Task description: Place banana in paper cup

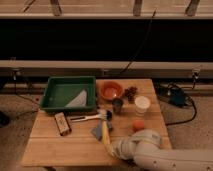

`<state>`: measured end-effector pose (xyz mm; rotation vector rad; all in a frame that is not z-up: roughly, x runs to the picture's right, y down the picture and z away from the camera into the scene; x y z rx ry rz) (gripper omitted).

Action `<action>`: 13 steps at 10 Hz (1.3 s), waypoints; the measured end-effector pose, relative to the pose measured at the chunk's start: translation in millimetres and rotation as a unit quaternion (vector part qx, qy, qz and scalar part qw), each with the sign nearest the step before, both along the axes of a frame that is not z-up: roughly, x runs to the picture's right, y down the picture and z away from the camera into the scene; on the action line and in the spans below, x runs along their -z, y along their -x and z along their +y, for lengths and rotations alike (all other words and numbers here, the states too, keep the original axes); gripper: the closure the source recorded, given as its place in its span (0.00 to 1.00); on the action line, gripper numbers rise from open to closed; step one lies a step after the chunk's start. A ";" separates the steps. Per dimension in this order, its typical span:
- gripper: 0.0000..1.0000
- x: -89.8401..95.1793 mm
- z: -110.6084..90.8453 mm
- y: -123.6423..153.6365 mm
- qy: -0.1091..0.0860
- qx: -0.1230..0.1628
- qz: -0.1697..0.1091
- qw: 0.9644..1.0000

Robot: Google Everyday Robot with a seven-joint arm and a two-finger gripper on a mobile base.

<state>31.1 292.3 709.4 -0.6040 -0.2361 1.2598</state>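
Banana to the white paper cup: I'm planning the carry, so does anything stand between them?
The slim pale-yellow banana is held above the table's front, the gripper at its near end. Toward the white cylindrical paper cup, a round orange fruit sits roughly on that line; the small dark cup stands left of it.
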 end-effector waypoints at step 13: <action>0.92 -23.3 -32.7 -88.5 0.016 -0.083 0.044 0.995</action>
